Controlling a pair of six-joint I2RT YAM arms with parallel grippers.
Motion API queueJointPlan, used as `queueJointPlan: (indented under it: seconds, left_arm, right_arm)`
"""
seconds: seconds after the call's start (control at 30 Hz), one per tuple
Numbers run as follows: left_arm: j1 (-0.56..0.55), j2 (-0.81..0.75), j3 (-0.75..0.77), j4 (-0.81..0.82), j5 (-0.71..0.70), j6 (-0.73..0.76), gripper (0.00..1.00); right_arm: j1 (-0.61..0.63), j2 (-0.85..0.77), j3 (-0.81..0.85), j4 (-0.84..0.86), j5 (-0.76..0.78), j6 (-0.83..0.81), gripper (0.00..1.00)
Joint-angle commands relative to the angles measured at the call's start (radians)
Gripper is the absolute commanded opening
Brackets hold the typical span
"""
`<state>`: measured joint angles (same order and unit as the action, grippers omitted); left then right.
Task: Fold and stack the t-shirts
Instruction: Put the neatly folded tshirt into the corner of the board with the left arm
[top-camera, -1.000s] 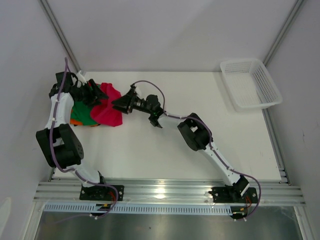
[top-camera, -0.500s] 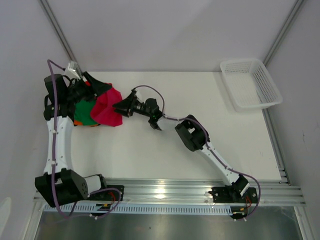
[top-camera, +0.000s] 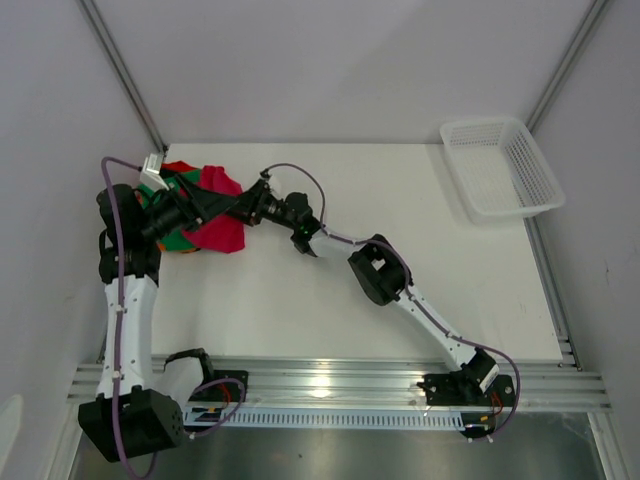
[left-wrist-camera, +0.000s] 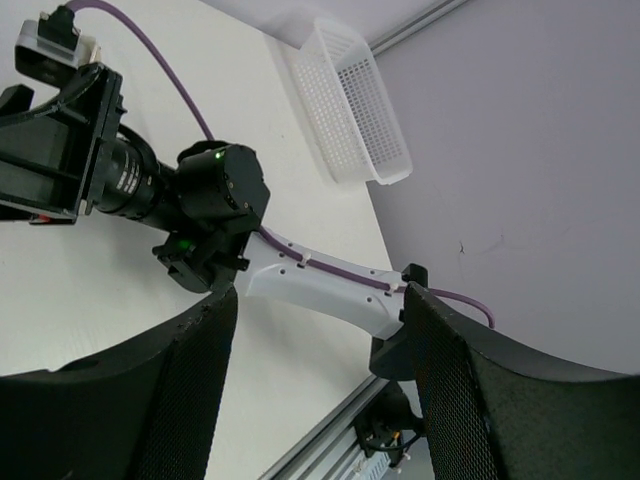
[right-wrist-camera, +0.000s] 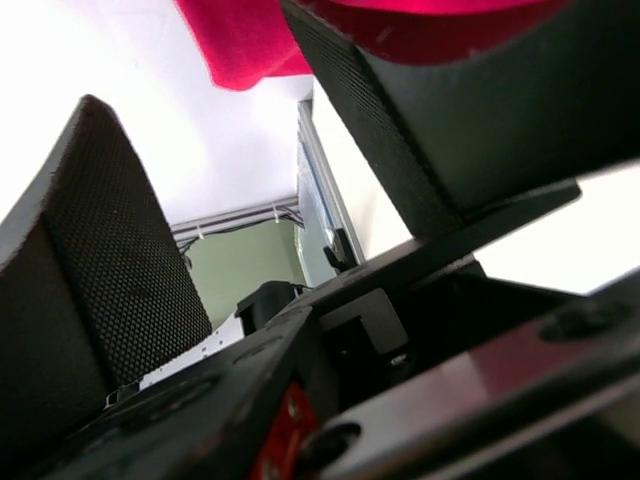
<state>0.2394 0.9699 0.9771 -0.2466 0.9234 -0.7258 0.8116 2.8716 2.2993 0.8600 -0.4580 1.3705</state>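
Note:
The t-shirts lie in a pile at the table's far left. A crimson one (top-camera: 222, 236) is on top, green (top-camera: 178, 240) and a strip of orange show under it, and red cloth (top-camera: 180, 170) shows at the back. My left gripper (top-camera: 213, 205) hovers over the pile pointing right, open, with nothing between its fingers (left-wrist-camera: 322, 300). My right gripper (top-camera: 241, 207) points left at the crimson shirt's right edge, nose to nose with the left gripper. Its jaws (right-wrist-camera: 190, 60) stand wide. Crimson cloth (right-wrist-camera: 250, 40) hangs at the top of its view, over one finger (right-wrist-camera: 400, 120).
A white mesh basket (top-camera: 500, 165) stands at the far right corner, also visible in the left wrist view (left-wrist-camera: 350, 100). The right arm's links (top-camera: 380, 270) stretch diagonally across the middle of the table. Walls close in on the left and the back.
The left arm has risen and swung its gripper rightward over the pile, opening wider. The right gripper has sunk a little. The crimson shirt has not moved.

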Motion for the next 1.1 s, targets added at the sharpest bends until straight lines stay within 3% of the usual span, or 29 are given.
queueJointPlan:
  seconds: [0.0, 0.57, 0.8, 1.07]
  left_arm:
    - [-0.011, -0.039, -0.031, 0.029, 0.003, -0.023, 0.70]
    - [-0.017, -0.096, -0.140, 0.023, -0.023, 0.023, 0.70]
    - [-0.014, -0.063, -0.172, -0.025, -0.052, 0.117, 0.70]
    - [-0.034, 0.055, -0.141, -0.164, -0.155, 0.305, 0.70]
  right_arm:
    - [0.008, 0.035, 0.038, 0.023, 0.030, -0.027, 0.67]
    - [0.031, 0.092, 0.074, 0.108, 0.022, -0.004, 0.67]
    - [0.014, -0.035, -0.148, 0.221, -0.014, -0.008, 0.67]
    - [-0.052, -0.302, -0.639, 0.391, -0.021, -0.022, 0.67]
